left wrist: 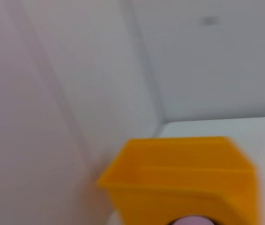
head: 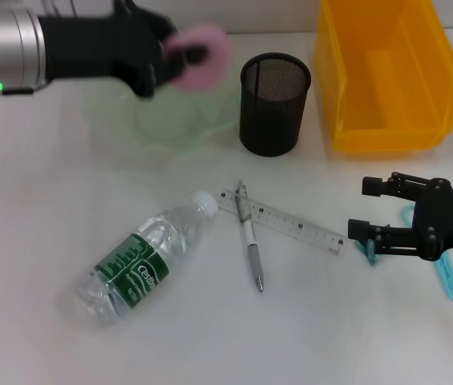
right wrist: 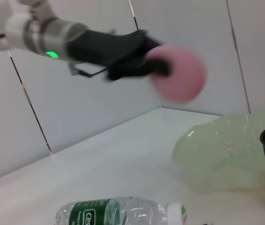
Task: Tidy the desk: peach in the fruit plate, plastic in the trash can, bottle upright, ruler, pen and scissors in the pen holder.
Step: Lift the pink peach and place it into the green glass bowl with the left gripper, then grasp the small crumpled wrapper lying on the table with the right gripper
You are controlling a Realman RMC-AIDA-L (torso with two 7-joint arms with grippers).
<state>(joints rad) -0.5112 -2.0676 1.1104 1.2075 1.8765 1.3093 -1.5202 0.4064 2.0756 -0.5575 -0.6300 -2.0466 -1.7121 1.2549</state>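
Gripping the pink peach (head: 204, 54), the left gripper (head: 179, 54) hangs above the pale green fruit plate (head: 179, 122), its arm reaching in level from the left edge. Just right of the plate stands the black mesh pen holder (head: 274, 103), with the yellow bin (head: 386, 76) beyond. Bare table lies left of the plate. Parked with fingers apart, the right gripper (head: 366, 208) sits over the teal scissors (head: 447, 277).

Black mesh holder (head: 275, 104) — clear bottle (head: 142, 261)
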